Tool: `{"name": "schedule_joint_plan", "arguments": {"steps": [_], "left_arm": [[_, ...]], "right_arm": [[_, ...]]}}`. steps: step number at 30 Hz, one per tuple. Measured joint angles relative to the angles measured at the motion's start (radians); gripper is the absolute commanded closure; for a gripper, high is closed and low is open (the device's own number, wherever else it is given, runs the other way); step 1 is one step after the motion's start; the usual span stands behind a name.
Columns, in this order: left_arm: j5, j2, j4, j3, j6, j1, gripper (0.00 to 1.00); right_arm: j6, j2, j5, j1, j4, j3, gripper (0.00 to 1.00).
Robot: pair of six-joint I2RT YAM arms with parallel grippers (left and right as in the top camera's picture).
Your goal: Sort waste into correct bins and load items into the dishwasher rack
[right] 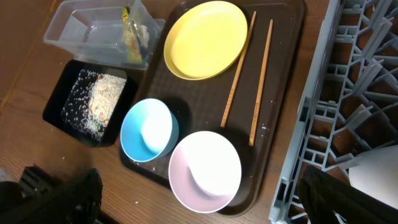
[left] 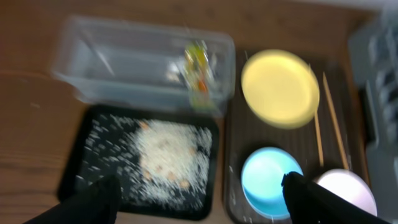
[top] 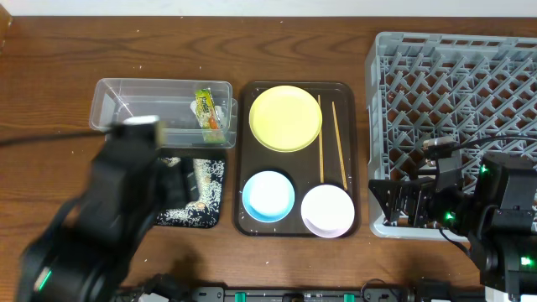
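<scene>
Two claws are in view, and both stand spread wide with nothing held between the fingers.

Start at the upper left of the frame. A clear, thin-walled rectangular plastic tub sits on the brown wooden tabletop. The crinkly green-and-orange wrapper lies inside it, against its right end.

Just below the tub is the shallow black rectangular tray, which holds a loose heap of white rice scraps with stray grains scattered around it. Your left claw hangs at the bottom edge of its wrist view. The tray fills most of the gap above the dark fingers, and that view is blurred.

At the centre lies the dark brown serving tray, rectangular with rounded corners. On it:
- The smooth, pale yellow round plate is in the upper part.
- Two thin wooden chopsticks lie nearly parallel just right of the plate.
- The light blue bowl is at the lower left.
- The pinkish-white bowl is beside the blue one at the lower right.

Your right claw hangs low in its wrist view, with the pinkish-white bowl directly between its fingers and the blue bowl up to its left.

On the far right, the grey plastic lattice rack fills the frame edge.
</scene>
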Motion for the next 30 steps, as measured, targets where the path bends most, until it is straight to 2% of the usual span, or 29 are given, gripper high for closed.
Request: {"name": "schedule_joint_plan", "arguments": {"steps": [5,22,25,30], "left_arm": [[-0.061,-0.114,-0.05,0.007,0.0,0.0,0.13],[-0.097,-0.183,-0.072,0.002,0.002,0.0,0.12],[-0.101,-0.277,-0.026,-0.025,0.004,0.043,0.12],[-0.111,-0.472,0.171,-0.173,0.023,0.13,0.11]], "right_arm": [[0.0,0.0,0.001,0.0,0.0,0.0,0.01],[0.0,0.0,0.003,0.0,0.0,0.0,0.01],[0.0,0.0,0.003,0.0,0.0,0.0,0.01],[0.0,0.0,0.004,0.0,0.0,0.001,0.01]]}}
